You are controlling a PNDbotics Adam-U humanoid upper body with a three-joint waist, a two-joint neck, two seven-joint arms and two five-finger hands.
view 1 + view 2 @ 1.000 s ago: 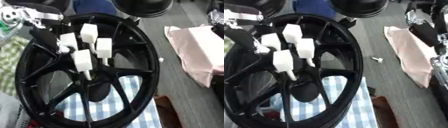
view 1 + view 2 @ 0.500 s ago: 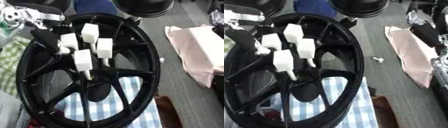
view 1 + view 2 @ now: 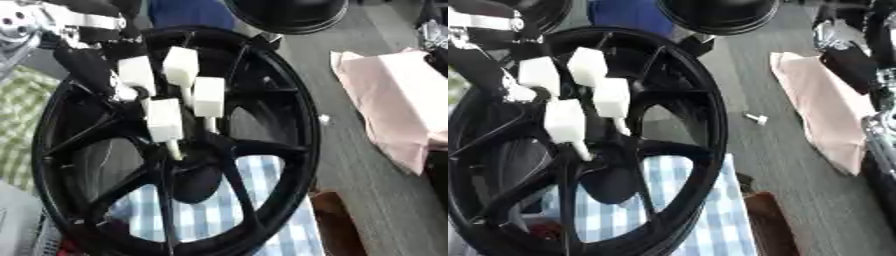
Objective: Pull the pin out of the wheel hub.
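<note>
Here, in the left eye view, my left hand (image 3: pixel 166 95) comes in from the upper left and hangs over the black wheel hub (image 3: pixel 289 150), its dark and silvery fingertips at the rear-left white-headed pin. The white block there is the head of a thin pale pin (image 3: pixel 174 149) that stands up from the hub beside the centre; I judge I have it pinched. Blue checked cloth (image 3: pixel 262 210) shows through the spokes below my hand, and a pink cloth (image 3: pixel 394 105) lies well off to the right.

In the right eye view, the same hand reads closed on the rear-left pin. A small white screw-like piece (image 3: pixel 756 118) lies on the grey table (image 3: pixel 798 200), beyond the rim. Above the pin there is free room to lift. My right hand (image 3: pixel 849 65) appears dark at the right edge; I cannot tell its fingers.
</note>
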